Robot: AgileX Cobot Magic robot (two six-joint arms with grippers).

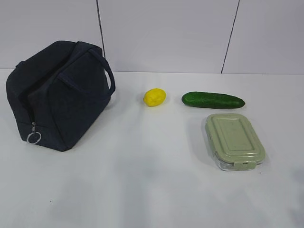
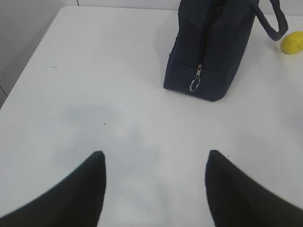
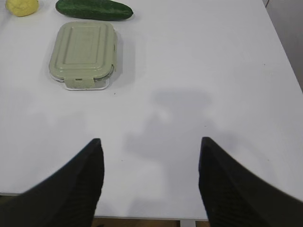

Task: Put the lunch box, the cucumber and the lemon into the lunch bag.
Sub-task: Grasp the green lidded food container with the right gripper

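Both claws hang open and empty over the white table (image 1: pixel 142 180): left claw (image 2: pixel 156 189) near the zipped lunch bag (image 1: pixel 59 95), right claw (image 3: pixel 149 179) short of the lunch box (image 3: pixel 83 54), with cucumber (image 1: pixel 213 99) and lemon (image 1: pixel 155 97) beyond

Right wrist view: spread gripper over a white table, food items at upper left.

The right gripper (image 3: pixel 150 179) fills the bottom of the frame, its two dark fingers (image 3: pixel 75 184) wide apart with nothing between them, above bare table (image 3: pixel 199 71). At upper left lies the lunch box (image 3: pixel 83 54), pale green lid on, one clip toward the lower edge. Just above it, apart, the cucumber (image 3: pixel 93 9) lies crosswise. The lemon (image 3: pixel 21 6) is cut by the top left corner, near the cucumber's end, seemingly not touching.
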